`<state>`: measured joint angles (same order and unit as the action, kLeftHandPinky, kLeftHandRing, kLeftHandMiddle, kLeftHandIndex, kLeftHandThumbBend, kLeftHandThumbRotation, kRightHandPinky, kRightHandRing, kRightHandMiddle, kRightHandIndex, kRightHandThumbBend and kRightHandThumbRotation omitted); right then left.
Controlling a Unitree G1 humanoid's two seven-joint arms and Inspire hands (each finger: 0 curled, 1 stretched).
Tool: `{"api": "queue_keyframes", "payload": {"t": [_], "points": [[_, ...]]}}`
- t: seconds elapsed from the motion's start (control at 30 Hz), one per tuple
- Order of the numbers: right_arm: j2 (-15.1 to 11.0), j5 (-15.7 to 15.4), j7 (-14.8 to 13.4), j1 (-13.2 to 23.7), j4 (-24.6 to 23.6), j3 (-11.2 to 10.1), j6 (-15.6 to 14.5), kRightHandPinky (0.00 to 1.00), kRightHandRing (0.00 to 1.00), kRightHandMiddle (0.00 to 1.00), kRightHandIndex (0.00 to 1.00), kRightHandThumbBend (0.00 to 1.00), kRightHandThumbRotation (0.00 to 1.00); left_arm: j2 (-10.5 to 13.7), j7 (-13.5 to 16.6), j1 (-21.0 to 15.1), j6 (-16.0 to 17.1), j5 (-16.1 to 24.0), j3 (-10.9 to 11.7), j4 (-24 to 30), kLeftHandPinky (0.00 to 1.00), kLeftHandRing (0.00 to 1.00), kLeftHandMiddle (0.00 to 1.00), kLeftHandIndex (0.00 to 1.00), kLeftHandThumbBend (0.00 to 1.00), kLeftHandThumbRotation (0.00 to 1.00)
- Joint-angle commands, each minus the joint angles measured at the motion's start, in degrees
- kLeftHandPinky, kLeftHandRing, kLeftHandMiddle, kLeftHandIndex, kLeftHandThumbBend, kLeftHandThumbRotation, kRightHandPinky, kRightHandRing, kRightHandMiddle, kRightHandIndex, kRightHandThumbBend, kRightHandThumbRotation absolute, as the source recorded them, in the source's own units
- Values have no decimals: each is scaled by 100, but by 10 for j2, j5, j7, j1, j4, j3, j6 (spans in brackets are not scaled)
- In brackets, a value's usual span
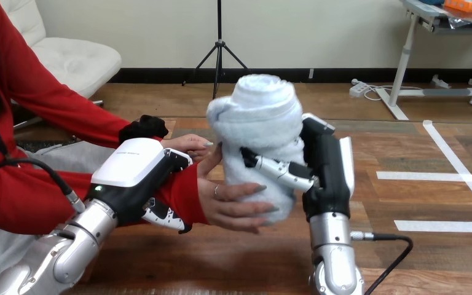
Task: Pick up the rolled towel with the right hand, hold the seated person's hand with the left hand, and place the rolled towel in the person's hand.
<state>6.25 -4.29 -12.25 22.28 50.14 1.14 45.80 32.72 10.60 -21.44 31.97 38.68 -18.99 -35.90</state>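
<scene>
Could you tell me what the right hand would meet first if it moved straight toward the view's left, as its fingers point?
Probably the person's nearer hand, which touches the rolled white terry towel that the right hand grips.

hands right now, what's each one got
left hand: closed round the person's wrist
right hand: closed on the rolled towel, held upright
</scene>
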Motion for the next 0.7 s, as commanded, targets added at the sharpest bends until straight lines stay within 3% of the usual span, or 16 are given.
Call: {"api": "queue_keyframes", "payload": {"t": [0.0,0.67], "points": [[61,12,18,-32,-95,30,9,22,26,40,41,81,0,-19,16,-68,9,-12,15,10,41,43,47,47,83,0],[51,35,25,-48,-138,41,-24,22,27,41,41,82,0,-24,13,-71,12,-13,16,2,41,43,48,48,83,1]]}}
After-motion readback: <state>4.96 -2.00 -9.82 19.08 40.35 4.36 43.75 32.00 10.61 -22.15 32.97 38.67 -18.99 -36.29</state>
